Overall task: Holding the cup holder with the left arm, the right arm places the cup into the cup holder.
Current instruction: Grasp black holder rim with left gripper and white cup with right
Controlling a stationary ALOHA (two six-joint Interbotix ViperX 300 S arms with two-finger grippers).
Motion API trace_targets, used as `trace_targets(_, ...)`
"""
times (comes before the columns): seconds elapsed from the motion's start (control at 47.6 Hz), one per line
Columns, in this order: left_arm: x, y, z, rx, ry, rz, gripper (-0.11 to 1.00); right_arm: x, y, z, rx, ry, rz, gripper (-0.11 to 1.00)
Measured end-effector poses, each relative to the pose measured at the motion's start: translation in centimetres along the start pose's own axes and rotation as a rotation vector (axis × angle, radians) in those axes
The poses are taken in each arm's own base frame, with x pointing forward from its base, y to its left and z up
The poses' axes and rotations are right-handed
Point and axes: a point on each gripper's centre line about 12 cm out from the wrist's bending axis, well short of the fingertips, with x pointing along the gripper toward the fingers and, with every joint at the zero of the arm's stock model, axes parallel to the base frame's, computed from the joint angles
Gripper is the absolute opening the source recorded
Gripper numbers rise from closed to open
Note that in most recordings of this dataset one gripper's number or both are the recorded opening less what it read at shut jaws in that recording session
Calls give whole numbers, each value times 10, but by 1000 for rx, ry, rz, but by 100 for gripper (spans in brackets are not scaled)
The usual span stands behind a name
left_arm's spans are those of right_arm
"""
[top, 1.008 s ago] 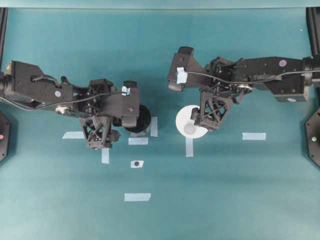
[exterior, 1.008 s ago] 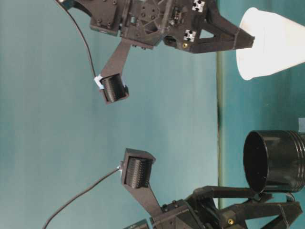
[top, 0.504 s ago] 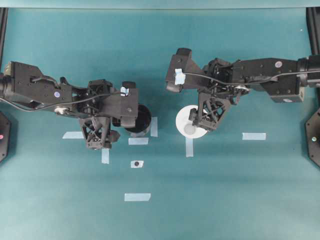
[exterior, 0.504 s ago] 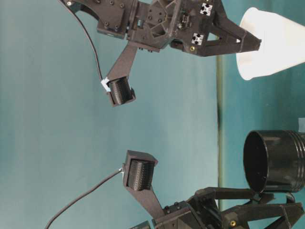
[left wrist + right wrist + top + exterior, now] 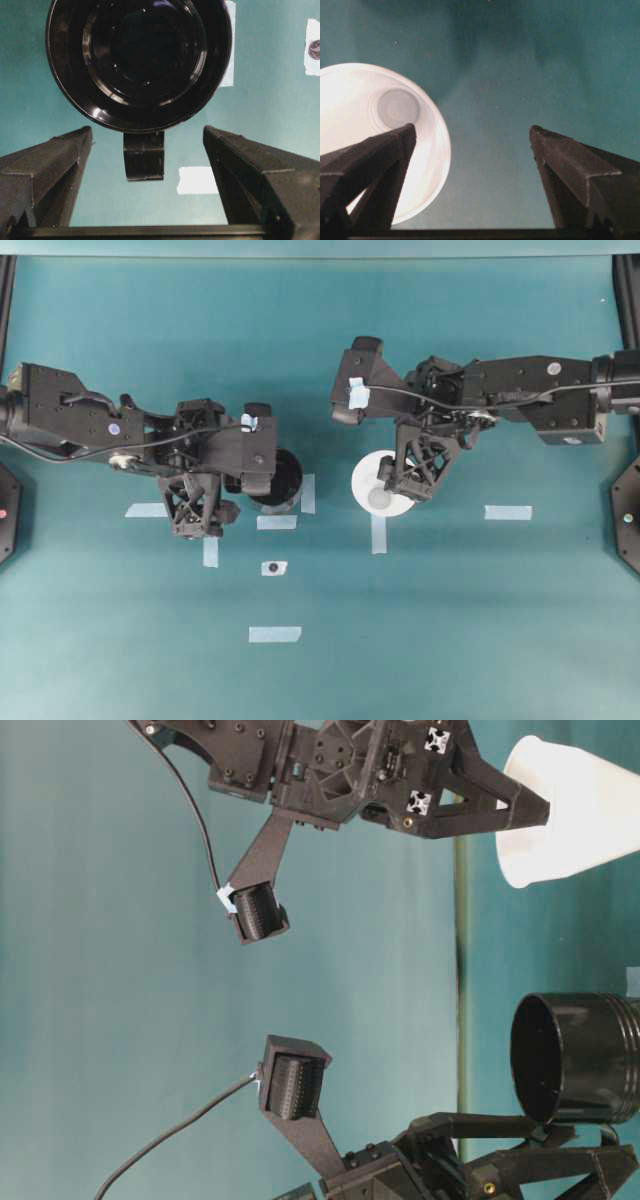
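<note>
Overhead exterior: cup holder [image 5: 283,480] half hidden beneath left arm [image 5: 150,435]

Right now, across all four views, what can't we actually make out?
- Glossy black round cup holder: overhead, the left arm's gripper covers most of it; at table level the right edge cuts off its base.
- Plain white cone-shaped cup: right wrist view crops it at the left edge, and a finger of the right gripper overlaps it.
- Small dark object on a tape patch: too small to identify.
</note>
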Motion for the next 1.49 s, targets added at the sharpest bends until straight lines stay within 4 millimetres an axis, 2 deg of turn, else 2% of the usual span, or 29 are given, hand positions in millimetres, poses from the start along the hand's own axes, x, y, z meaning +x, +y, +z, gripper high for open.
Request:
trace_targets(0.126, 0, 0, 0, 0, 0, 0, 84, 2, -1, 0, 7, 6, 0, 92)
trace_targets(0.231, 0, 0, 0, -6, 2, 0, 64, 6, -1, 1, 11, 13, 2, 86)
trace_targets(0.336, 0, 0, -1, -34, 6, -1, 38, 7, 0, 2, 16, 17, 7, 69)
trace_targets(0.42, 0, 0, -1, -49, 8, -1, 21, 7, 0, 4, 20, 12, 9, 49)
trace_targets(0.546, 0, 0, -1, -52, 8, -1, 21, 6, 1, 5, 28, 10, 17, 16)
trace_targets(0.63, 0, 0, -1, -52, 8, -1, 21, 5, 3, 5, 37, 8, 27, 6)
trace_targets(1.092, 0, 0, -1, -50, 8, -1, 21, 3, 5, 7, 57, 6, 44, 6)
trace_targets(1.49, -17, 1, 8, -52, -49, 4, 21, -8, 5, 3, 107, 30, 74, 3)
